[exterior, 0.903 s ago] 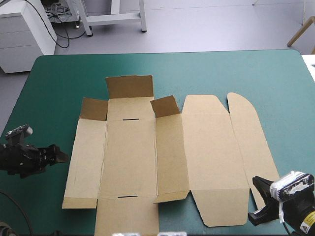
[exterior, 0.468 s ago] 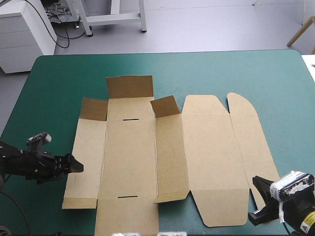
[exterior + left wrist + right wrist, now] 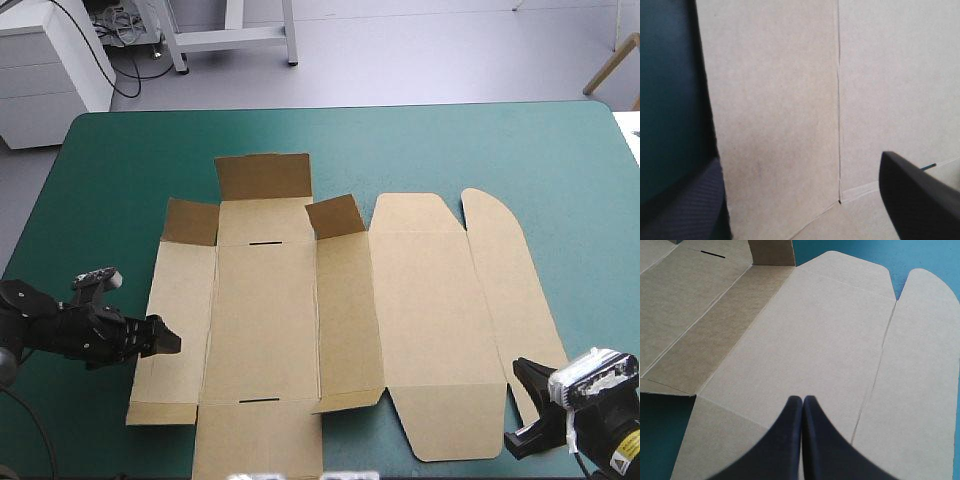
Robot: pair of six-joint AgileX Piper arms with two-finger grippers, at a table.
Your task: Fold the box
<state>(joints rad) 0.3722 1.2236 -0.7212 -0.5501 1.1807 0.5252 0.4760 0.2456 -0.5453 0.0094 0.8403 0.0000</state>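
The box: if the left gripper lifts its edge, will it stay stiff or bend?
The box is a thin creased sheet, so it would probably hinge along the creases, not lift whole. It looks light; a push from the left gripper may slide it over the cover. Its far flaps already stand up, so they likely fold easily.

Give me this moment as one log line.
box: mostly flat, far flaps raised | left gripper: open, at box's left edge | right gripper: shut, at box's near right corner

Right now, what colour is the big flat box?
The box is brown; the high view shows it best.
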